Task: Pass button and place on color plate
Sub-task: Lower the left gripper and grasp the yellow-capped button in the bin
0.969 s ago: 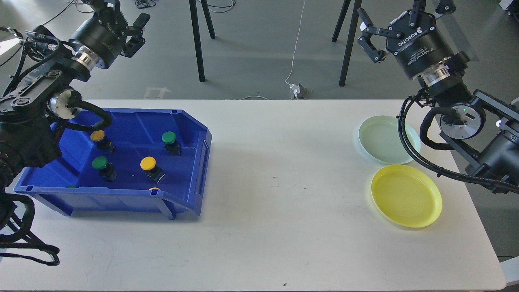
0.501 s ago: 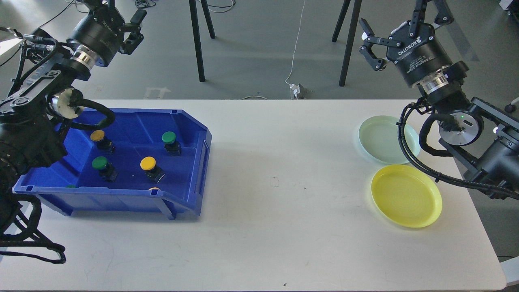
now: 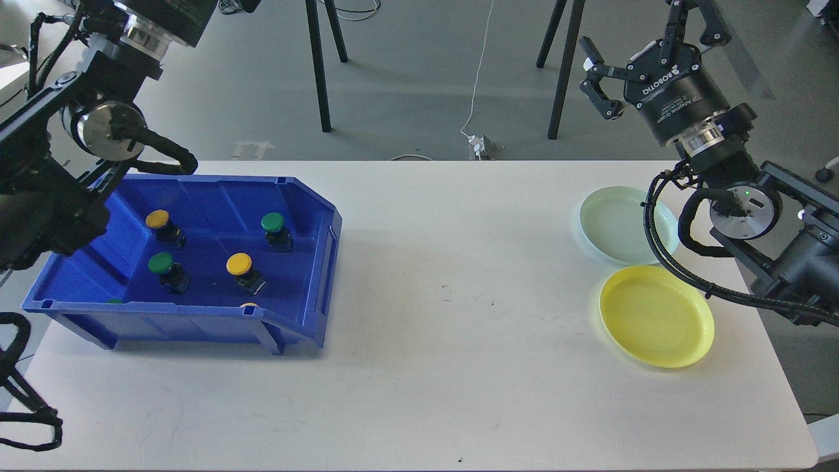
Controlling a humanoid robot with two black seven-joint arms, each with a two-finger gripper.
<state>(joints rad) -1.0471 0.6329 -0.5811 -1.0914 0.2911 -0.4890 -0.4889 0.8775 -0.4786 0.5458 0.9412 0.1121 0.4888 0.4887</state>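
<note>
- Buttons lie in the blue bin (image 3: 314, 262) at the desk's (image 3: 446, 367) left: yellow-capped ones (image 3: 239, 264) and (image 3: 157, 219), green-capped ones (image 3: 273, 222) and (image 3: 160, 263).
- Two more caps barely peek over the bin's front wall.
- My right pincer (image 3: 645, 29) hangs above the floor beyond the desk, fingers spread, grasping nothing; its body reads "ROBOTIQ".
- My left pincer is cut off by the top edge.
- Pale green plate (image 3: 619, 226) and yellow plate (image 3: 655, 324) sit just beside each other at the right, both bare.
</note>
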